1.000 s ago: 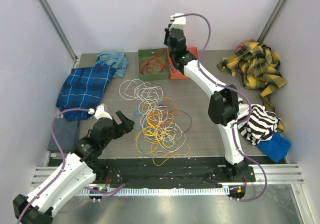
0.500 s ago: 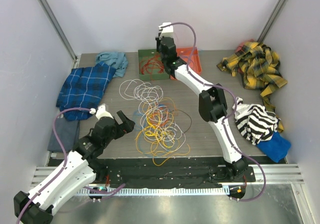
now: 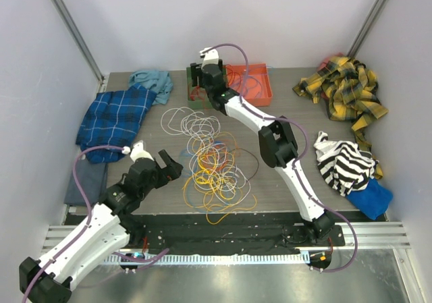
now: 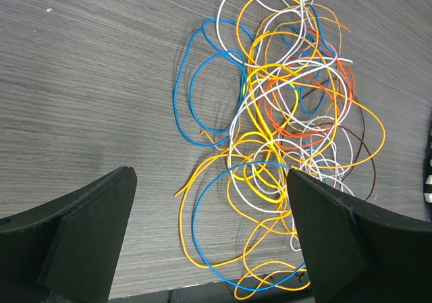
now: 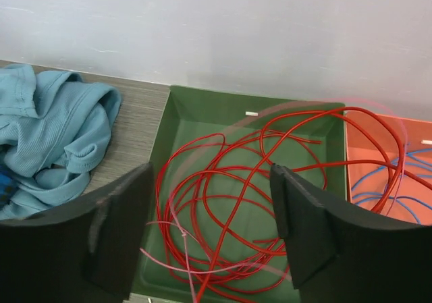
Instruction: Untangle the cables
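Item one: cables (image 3: 214,164), a single tangle lying mid-tabletop (image 3: 331,117), just beyond the left fingers (image 4: 88,235). Yellow, orange, white, blue, red and brown strands overlap too closely to count.

Item two: red cables (image 5: 229,202), loose loops in the green tray (image 5: 196,114). One strand is blurred and the number is unclear. In the top view the right arm hides most of this tray.

Item three: blue cables (image 5: 381,195) in the orange tray (image 5: 358,161), cut off at the wrist view's edge.

Trays: two, side by side.

Cloths: at least six, namely blue plaid cloth (image 3: 115,117), grey-blue cloth, teal cloth (image 5: 54,134), yellow plaid cloth (image 3: 344,90), striped cloth (image 3: 347,162), blue cloth (image 3: 372,198).

Left fingers: spread wide, empty.

Right fingers (image 5: 307,229): parted above the green tray, gripping nothing.
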